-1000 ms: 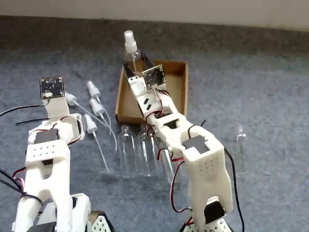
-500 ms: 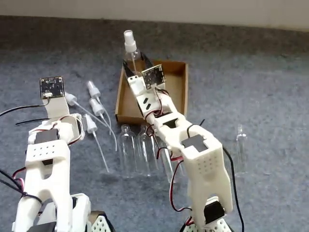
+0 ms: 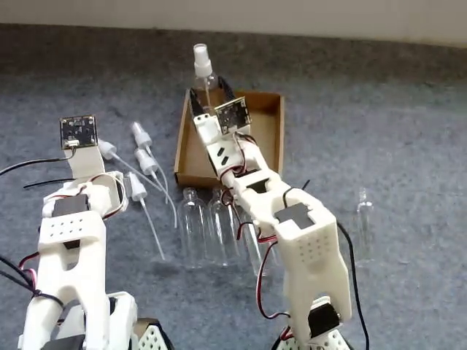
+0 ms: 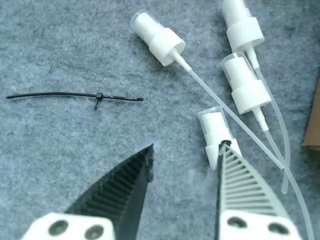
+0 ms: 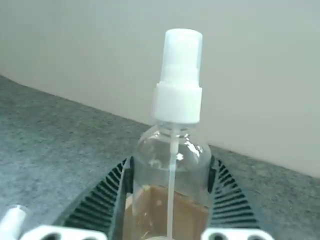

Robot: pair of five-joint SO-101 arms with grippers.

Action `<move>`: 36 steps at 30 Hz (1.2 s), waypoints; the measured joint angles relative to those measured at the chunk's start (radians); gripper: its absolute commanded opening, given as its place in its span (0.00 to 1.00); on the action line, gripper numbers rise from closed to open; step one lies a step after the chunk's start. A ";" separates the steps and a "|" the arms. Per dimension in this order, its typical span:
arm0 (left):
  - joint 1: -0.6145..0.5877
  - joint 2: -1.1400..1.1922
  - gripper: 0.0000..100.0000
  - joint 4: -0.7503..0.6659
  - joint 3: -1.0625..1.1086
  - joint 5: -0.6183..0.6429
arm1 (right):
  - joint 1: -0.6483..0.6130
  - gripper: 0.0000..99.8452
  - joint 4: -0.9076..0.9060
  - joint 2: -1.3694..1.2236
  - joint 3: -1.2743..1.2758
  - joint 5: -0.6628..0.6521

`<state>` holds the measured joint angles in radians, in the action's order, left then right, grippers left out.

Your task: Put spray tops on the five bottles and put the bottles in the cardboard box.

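Right gripper jaws are opening around the spray bottle over the cardboard box floor, inside the back-left corner. Left gripper jaws are part open.

This looks like a small robotics lab or hobby workroom, not a kitchen or a shop. The table is covered in grey felt and stands against a plain pale wall. Two white printed arms sit on it, the left arm and the right arm, with bare circuit boards and loose wires. A stray cable tie lies on the felt.
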<state>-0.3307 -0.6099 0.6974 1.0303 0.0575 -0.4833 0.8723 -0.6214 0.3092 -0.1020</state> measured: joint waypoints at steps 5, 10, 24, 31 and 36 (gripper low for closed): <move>0.000 0.000 0.20 0.000 0.000 0.000 | 0.000 0.14 0.000 0.000 0.000 0.000; 0.000 0.000 0.20 0.000 0.000 0.000 | 0.000 0.14 0.000 0.000 0.000 0.000; 0.000 0.000 0.20 0.000 0.000 0.000 | 0.002 0.14 0.000 0.000 0.044 0.072; 0.000 0.000 0.20 0.000 0.000 0.000 | -0.006 0.14 0.005 0.002 0.068 0.072; 0.000 0.000 0.20 0.000 0.000 0.000 | -0.009 0.14 0.017 0.003 0.089 0.072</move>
<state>-0.3307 -0.6099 0.6974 1.0303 0.0575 -0.4925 0.8892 -0.6183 0.3982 -0.0299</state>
